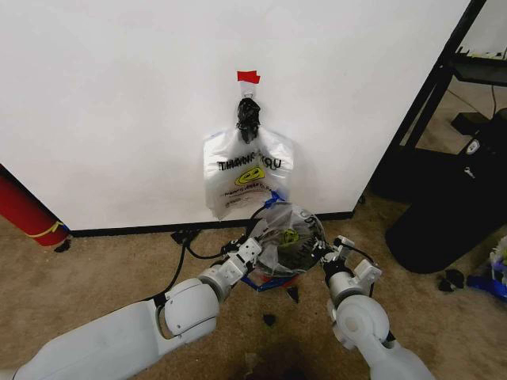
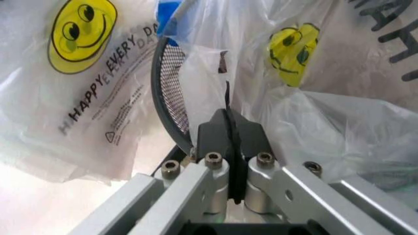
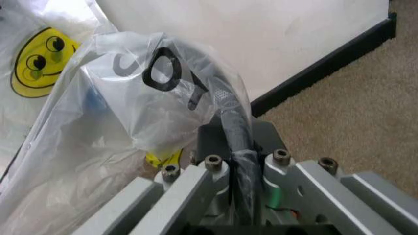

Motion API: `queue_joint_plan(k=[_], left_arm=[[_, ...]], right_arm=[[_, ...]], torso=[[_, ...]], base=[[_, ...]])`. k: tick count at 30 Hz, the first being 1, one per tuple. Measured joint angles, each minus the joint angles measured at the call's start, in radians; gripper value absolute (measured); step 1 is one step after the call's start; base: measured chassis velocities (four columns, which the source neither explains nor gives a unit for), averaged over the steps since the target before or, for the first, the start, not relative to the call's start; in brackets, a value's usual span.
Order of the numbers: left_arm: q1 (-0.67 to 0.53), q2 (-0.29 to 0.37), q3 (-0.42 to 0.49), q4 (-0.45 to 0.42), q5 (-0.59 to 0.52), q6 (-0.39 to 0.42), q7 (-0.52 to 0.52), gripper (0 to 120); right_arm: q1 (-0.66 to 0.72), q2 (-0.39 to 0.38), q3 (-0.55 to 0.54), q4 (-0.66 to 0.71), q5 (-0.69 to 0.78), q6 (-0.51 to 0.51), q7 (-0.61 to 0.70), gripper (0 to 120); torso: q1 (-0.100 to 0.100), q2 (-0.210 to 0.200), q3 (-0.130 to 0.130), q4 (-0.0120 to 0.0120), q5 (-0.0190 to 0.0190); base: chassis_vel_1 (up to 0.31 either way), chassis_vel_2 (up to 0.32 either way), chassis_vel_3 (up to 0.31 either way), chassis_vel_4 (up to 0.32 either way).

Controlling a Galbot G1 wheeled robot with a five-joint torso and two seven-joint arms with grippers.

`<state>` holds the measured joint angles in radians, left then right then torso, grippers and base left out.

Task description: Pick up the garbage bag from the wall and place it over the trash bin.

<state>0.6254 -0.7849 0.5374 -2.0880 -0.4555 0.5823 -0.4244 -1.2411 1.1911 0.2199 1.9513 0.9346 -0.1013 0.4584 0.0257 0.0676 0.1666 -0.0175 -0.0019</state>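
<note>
Down by the wall (image 1: 119, 95), your garbage bag (image 1: 287, 236) is already draped over the trash bin (image 1: 310, 255). Left pincer (image 1: 248, 252) and right pincer (image 1: 339, 247) each pinch plastic against the rim. Next I'd tug it lower, then release.

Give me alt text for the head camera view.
Both grippers, left and right, pinch a garbage bag draped over the trash bin by the wall. More bags hang from a hook above.
</note>
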Motion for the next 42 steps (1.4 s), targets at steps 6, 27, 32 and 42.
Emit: queue_joint_plan(k=[6, 27, 32, 42], left_arm=[[-0.004, -0.003, -0.005, 0.0, -0.015, -0.002, -0.015, 0], [0.019, 0.007, -0.144, 0.087, -0.164, -0.033, -0.078, 0], [0.033, 0.007, -0.167, 0.12, -0.194, -0.039, -0.082, 0], [0.096, -0.004, -0.198, 0.184, -0.206, -0.092, -0.059, 0]], right_arm=[[-0.003, 0.0, 0.0, 0.001, 0.0, 0.0, -0.001, 1], [-0.011, -0.011, -0.014, 0.009, 0.015, 0.002, -0.028, 1], [-0.016, -0.017, -0.012, 0.016, 0.034, 0.004, -0.042, 1], [-0.042, -0.022, 0.005, 0.045, 0.109, 0.011, -0.103, 1]], torso=[[0.0, 0.0, 0.0, 0.0, 0.0], [0.0, 0.0, 0.0, 0.0, -0.0001], [0.0, 0.0, 0.0, 0.0, 0.0], [0.0, 0.0, 0.0, 0.0, 0.0]], base=[[0.0, 0.0, 0.0, 0.0], [0.0, 0.0, 0.0, 0.0], [0.0, 0.0, 0.0, 0.0], [0.0, 0.0, 0.0, 0.0]])
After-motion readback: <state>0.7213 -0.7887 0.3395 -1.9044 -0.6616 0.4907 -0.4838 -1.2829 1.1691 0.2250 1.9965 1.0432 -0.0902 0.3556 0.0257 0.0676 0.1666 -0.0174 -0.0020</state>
